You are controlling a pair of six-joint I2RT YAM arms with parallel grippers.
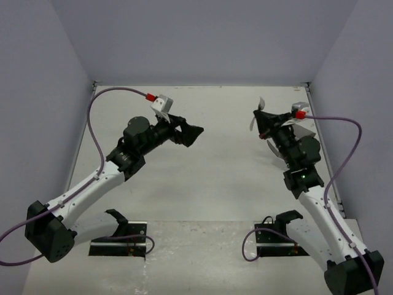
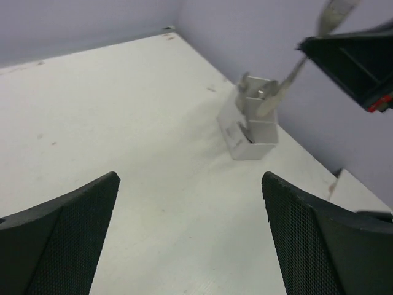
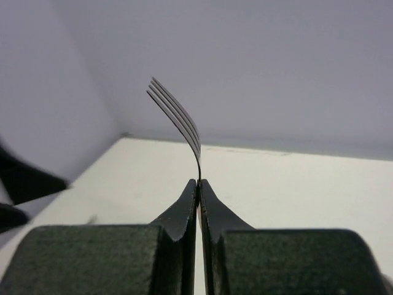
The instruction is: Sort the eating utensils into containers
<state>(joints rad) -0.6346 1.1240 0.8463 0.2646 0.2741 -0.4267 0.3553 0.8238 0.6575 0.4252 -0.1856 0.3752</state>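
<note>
My right gripper [image 3: 198, 181] is shut on a silver fork [image 3: 178, 114] by its neck, tines pointing up and away. In the top view this gripper [image 1: 263, 120] holds the fork [image 1: 258, 109] above the table's right side. In the left wrist view the fork [image 2: 279, 92] hangs from the right gripper [image 2: 305, 48] just over a pale translucent box [image 2: 245, 144] that holds a few silver utensils [image 2: 250, 86]. In the top view the box is mostly hidden under the right arm. My left gripper [image 2: 190, 177] is open and empty, raised over the table's middle [image 1: 195, 133].
Grey walls close the table on three sides. The box stands near the right wall. The arm bases [image 1: 120, 243] sit at the near edge. No loose utensils show on the table.
</note>
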